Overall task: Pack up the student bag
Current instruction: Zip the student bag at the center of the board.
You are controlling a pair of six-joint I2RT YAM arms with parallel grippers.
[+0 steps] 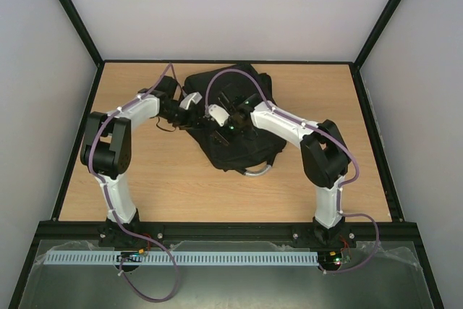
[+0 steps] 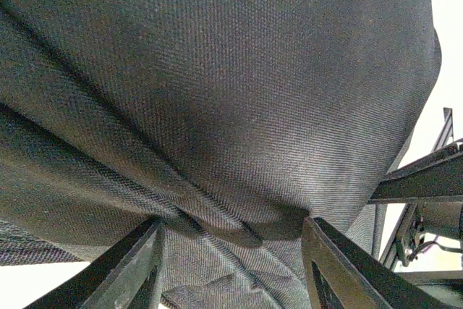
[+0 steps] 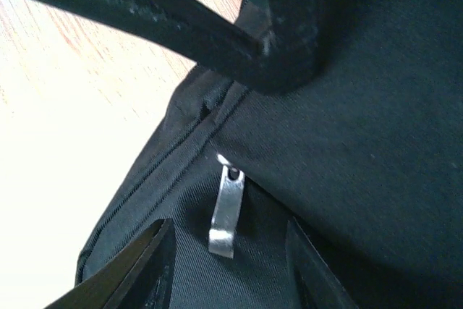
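Observation:
The student bag (image 1: 239,146), a large black fabric backpack, lies at the back middle of the table with its grey-white loop handle (image 1: 257,172) toward the front. My left gripper (image 1: 189,104) is at the bag's upper left edge. In the left wrist view a thick fold of the bag's fabric (image 2: 217,106) lies beyond its open fingers (image 2: 137,265). My right gripper (image 1: 219,117) is over the top of the bag. Its jaws stand open on either side of a silver zipper pull (image 3: 226,211) without touching it.
Wooden tabletop (image 1: 166,179) shows on all sides of the bag, bounded by the black frame rails (image 1: 72,142) and pale walls. A black finger of the other gripper (image 3: 181,23) crosses the top of the right wrist view, just above the zipper seam.

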